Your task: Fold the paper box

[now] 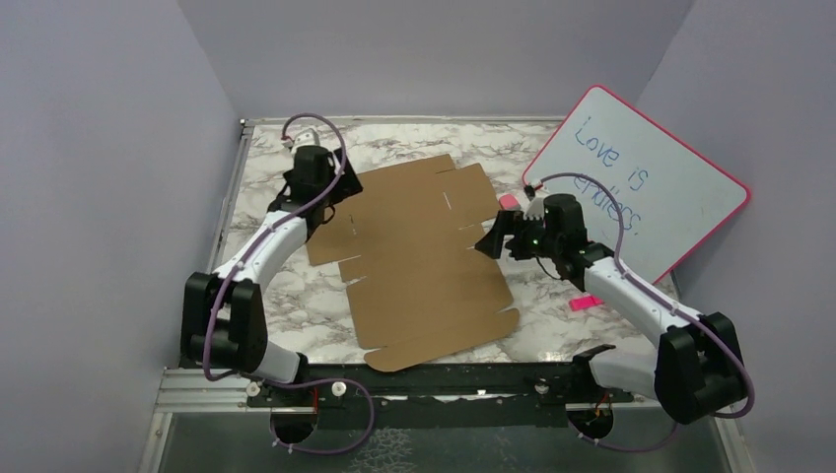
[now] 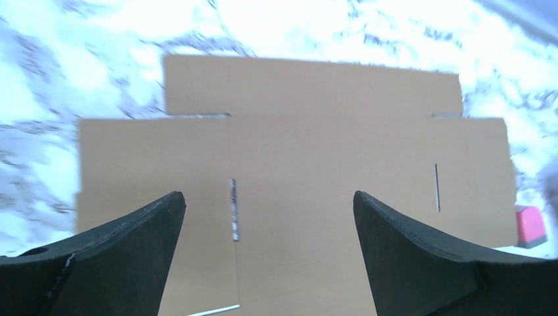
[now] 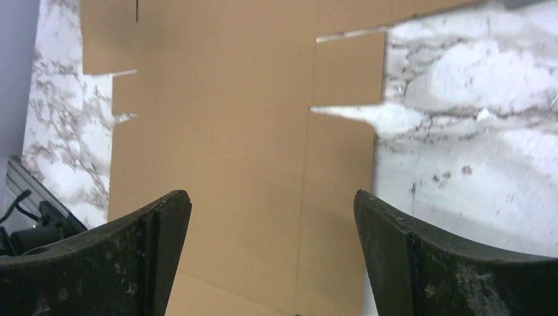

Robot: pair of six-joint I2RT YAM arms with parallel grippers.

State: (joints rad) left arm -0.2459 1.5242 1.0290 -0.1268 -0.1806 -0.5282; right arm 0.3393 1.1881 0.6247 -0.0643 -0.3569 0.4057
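Observation:
The paper box point(image 1: 419, 258) is a large flat brown die-cut cardboard sheet with flaps and slits, lying on the marble table. My left gripper point(image 1: 330, 202) hangs over its far left edge, jaws wide open and empty; the left wrist view shows the sheet point(image 2: 296, 164) between and beyond the fingers point(image 2: 118, 250). My right gripper point(image 1: 491, 241) hangs at the sheet's right edge, open and empty; the right wrist view shows the sheet point(image 3: 243, 131) below its fingers point(image 3: 421, 257).
A pink-rimmed whiteboard point(image 1: 641, 187) with handwriting leans at the back right. A pink object point(image 1: 509, 201) lies by the sheet's far right corner, also in the left wrist view point(image 2: 532, 225). Another pink piece point(image 1: 585, 303) lies near the right arm. Purple walls enclose the table point(image 1: 582, 325).

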